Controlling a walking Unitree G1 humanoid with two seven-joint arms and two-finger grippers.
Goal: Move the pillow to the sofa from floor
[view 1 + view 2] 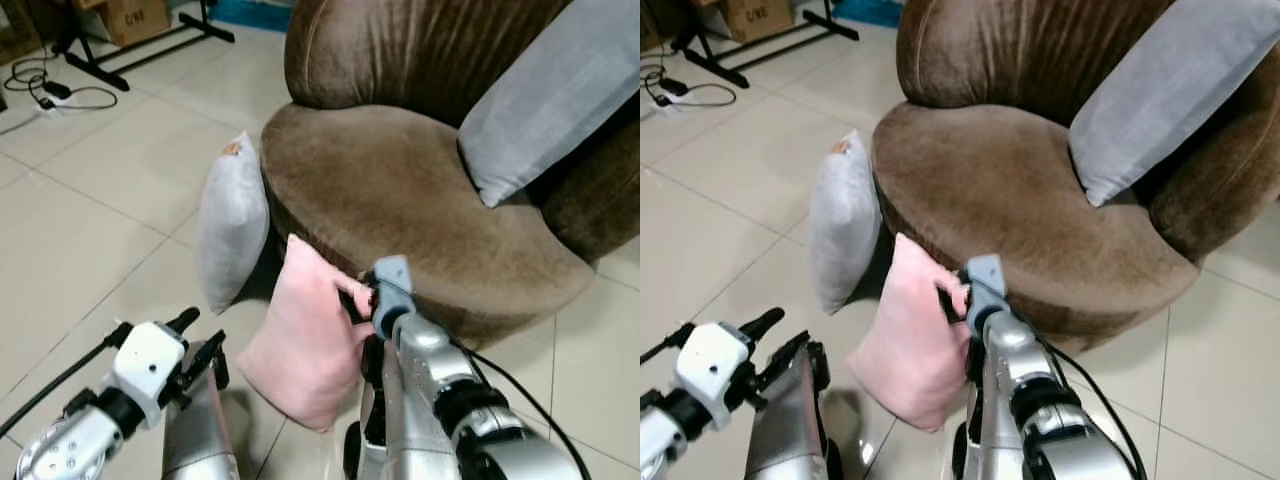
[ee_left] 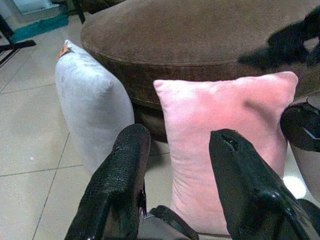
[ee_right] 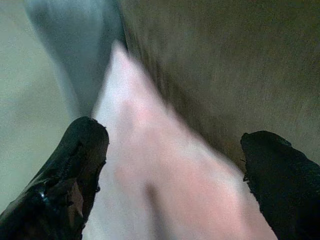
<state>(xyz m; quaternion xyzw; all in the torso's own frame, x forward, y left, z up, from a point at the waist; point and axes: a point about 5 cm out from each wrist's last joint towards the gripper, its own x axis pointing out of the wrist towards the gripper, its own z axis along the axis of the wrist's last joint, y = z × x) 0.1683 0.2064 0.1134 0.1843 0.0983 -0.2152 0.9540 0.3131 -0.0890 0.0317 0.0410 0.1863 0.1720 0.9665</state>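
Pale glossy floor tiles (image 1: 90, 190) with thin dark grout lines. Far back, a black metal stand (image 1: 120, 50), a cardboard box (image 1: 135, 15), and a black cable (image 1: 50, 95) coiled on the tiles. Teal mat (image 1: 250, 12) beyond.

A grey pillow (image 1: 232, 222) stood on end on the pale tiled floor (image 1: 90, 200), leaning against the seat base. Another grey pillow (image 1: 555, 90) rested tilted against the backrest. Farther back lay a black cable with a plug (image 1: 48, 92), a black stand's legs (image 1: 140, 48), and a cardboard box (image 1: 135, 18).
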